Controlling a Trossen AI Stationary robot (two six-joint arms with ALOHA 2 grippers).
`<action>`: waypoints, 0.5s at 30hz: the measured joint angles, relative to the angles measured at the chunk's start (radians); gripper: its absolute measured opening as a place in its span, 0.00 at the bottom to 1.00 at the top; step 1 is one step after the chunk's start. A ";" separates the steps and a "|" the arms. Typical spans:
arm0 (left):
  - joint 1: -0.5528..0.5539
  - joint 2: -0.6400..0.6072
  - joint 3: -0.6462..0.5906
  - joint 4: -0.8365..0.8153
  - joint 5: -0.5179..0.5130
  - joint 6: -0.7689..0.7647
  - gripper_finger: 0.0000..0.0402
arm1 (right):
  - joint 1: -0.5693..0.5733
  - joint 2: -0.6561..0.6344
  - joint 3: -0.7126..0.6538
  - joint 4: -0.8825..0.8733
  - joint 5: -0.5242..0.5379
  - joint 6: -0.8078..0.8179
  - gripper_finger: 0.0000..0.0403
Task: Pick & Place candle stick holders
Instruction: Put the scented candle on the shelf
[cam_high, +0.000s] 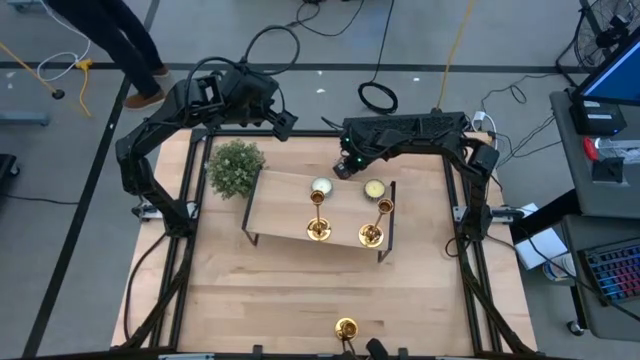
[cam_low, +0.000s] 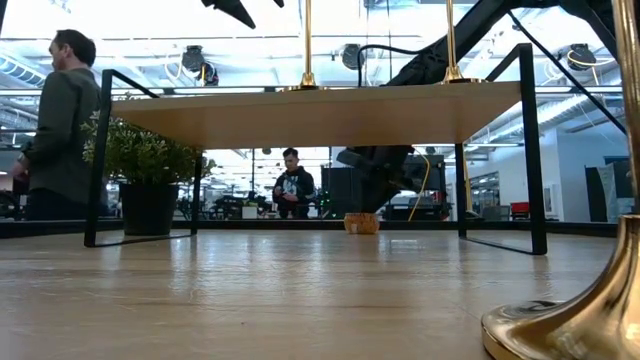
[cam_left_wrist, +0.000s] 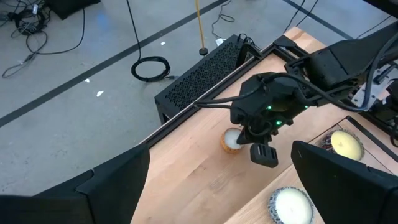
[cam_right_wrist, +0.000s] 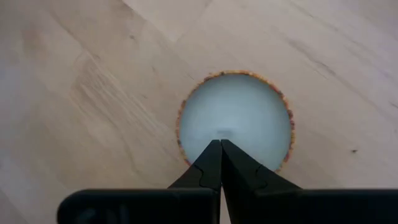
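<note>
High view: a small wooden riser shelf (cam_high: 285, 205) on black legs stands on the wooden table (cam_high: 300, 290) and serves as landmark. Two brass candle stick holders (cam_high: 318, 228) stand upright on the shelf, along its edge nearest the table's front; one (cam_high: 371, 235) is toward the shelf's right end, the other near its middle. A third brass holder (cam_high: 346, 328) stands alone well in front of the shelf, at the table's front edge; in the low view its flared base (cam_low: 570, 325) fills the near corner. Two pale tealight candles (cam_high: 321, 187) lie on the shelf's rear half, one behind each holder, the second (cam_high: 374, 187) to the right. A bushy green potted plant (cam_high: 236, 166) sits just beside the shelf's left rear corner.

The right gripper (cam_right_wrist: 220, 148) hangs just behind the shelf's rear edge, fingers pressed fully together and holding nothing; in the right wrist view their tips point down at a third tealight (cam_left_wrist: 231, 140) on the table. The left gripper (cam_high: 283, 124) waits behind the plant and shelf, raised, jaws spread wide and empty.

A person (cam_low: 60, 125) stands beyond the table, behind the plant; another (cam_low: 294, 185) is visible under the shelf, far off.
</note>
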 joint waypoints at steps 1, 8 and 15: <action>-0.002 0.000 0.000 0.000 0.000 0.000 0.99 | 0.000 0.000 0.000 -0.001 0.006 0.000 0.00; -0.004 0.000 0.000 0.000 0.000 0.000 0.99 | -0.005 -0.001 0.000 -0.013 0.051 0.003 0.00; -0.004 0.000 0.000 0.000 0.000 0.001 0.99 | -0.011 -0.063 0.000 -0.051 0.151 -0.002 0.00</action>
